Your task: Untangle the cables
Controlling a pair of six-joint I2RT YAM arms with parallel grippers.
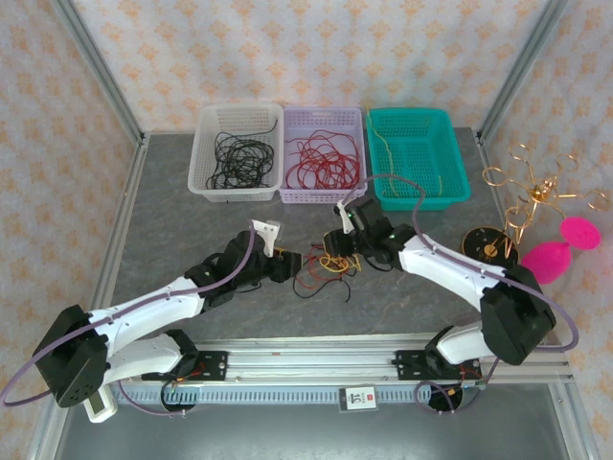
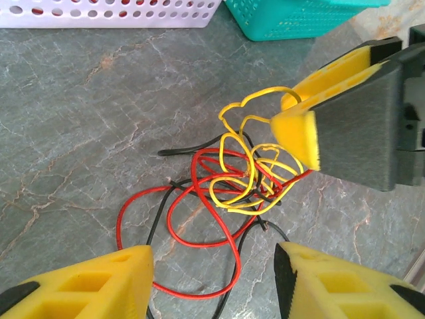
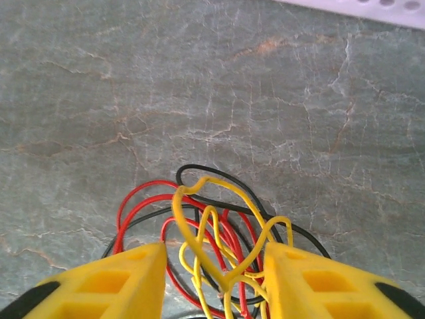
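1. The cables (image 1: 324, 270) lie knotted on the grey worktop (image 1: 192, 220), between both arms.
2. The left gripper (image 2: 212, 286) has its fingers apart, close to the knot.
3. The right gripper (image 3: 214, 279) has its fingers apart, with yellow loops between them.

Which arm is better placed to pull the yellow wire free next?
Right, likely: the right gripper is open astride the yellow wire loops. The left gripper hangs open short of them, over red wire.
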